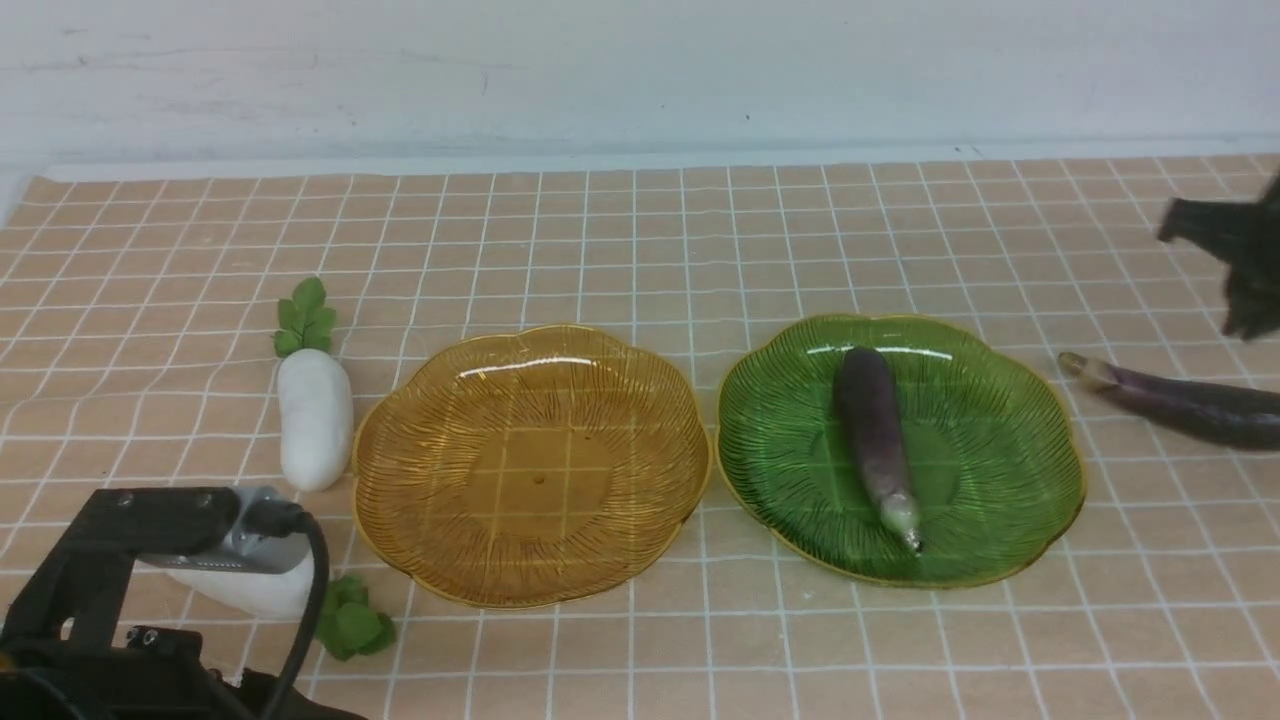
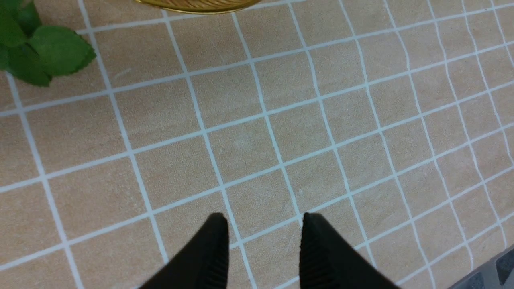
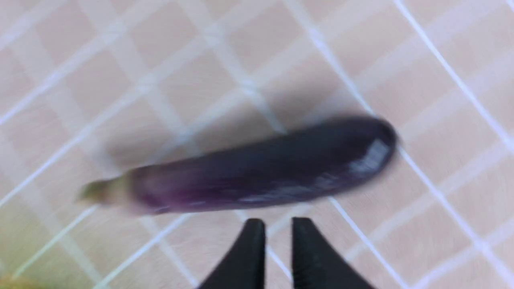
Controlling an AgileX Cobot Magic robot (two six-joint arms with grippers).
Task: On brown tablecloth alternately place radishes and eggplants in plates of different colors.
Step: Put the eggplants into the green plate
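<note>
Front view: one eggplant (image 1: 876,440) lies in green plate (image 1: 1010,420), amber plate (image 1: 530,465) bare, second eggplant (image 3: 261,170) on brown tablecloth (image 1: 640,240) right of it. Two radishes (image 1: 315,415) left of amber plate. Right gripper (image 3: 278,235) nearly closed, empty, above cloth. Left gripper (image 2: 263,237) parted, empty.

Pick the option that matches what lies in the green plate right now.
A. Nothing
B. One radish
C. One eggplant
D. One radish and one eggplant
C: a single dark-purple eggplant lies inside the green plate, with nothing else in it; both radishes are on the cloth beside the amber plate.
</note>
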